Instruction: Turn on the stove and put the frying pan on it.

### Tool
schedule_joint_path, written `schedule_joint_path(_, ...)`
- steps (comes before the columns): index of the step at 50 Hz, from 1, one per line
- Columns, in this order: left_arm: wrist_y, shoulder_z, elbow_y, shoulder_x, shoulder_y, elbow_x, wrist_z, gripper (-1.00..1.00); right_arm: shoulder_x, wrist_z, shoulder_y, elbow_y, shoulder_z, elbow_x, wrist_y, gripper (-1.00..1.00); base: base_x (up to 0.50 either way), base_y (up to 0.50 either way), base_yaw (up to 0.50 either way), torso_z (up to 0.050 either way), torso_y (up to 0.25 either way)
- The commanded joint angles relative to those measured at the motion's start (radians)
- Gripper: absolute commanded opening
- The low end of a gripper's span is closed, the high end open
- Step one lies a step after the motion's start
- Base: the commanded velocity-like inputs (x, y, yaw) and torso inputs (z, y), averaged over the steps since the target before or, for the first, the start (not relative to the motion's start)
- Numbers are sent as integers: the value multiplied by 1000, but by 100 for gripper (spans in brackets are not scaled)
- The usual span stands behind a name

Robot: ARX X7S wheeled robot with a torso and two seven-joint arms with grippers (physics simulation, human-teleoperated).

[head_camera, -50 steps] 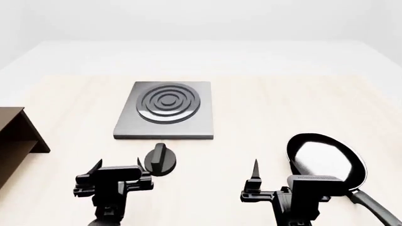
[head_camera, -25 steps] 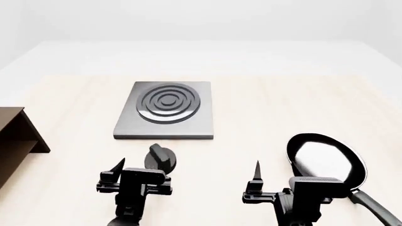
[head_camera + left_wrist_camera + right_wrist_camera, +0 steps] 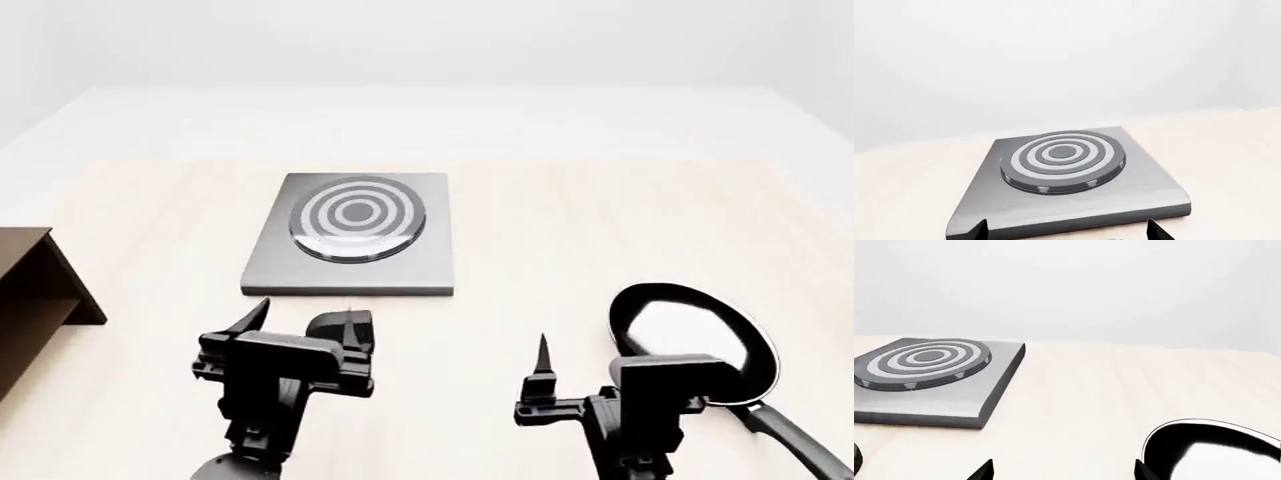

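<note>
- Grey slab of the stove fills the left wrist view, flat on the pale worktop, burner rings showing light and dark bands. Only two dark fingertips of the left tool peek in at the edge, spread wide apart; knob not in sight here.
- Head view: left tool spread open, straddling the small black knob just in front of the stove. Cannot tell whether the fingers touch it. The turning step is already done: the burner is on, and the left tool need not twist the knob any further.
- Same view: right tool appears released, holding nothing, just beside the frying pan, which lies well apart from the stove, handle toward the robot.
- Right wrist view: fingertips parted, pan rim close by, untouched.
</note>
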State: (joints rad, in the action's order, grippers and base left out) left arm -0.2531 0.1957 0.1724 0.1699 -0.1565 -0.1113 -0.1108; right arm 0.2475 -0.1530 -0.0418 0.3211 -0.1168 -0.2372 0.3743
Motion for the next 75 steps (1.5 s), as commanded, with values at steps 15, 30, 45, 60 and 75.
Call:
schedule_joint_path(15,-7,-48,89,63,43,-40,8,100,475,229,-349,522,-48,-141,770,100,0,0,0,0,0)
schedule_joint_path(30,-33,-84,161,82,40,-75,-9,100,764,310,-509,317,-292,-109,1104,100,0,0,0,0,0)
schedule_joint_path(45,-22,-72,143,86,37,-74,-14,100,946,448,-494,208,-427,-172,1102,100,0,0,0,0,0)
schedule_joint_path(60,-2,-59,120,87,42,-71,-20,100,919,395,-421,4,-415,-133,997,100,0,0,0,0,0)
schedule_joint_path(75,14,-43,100,88,46,-61,-32,100,820,376,-446,-202,-475,-57,853,100,0,0,0,0,0)
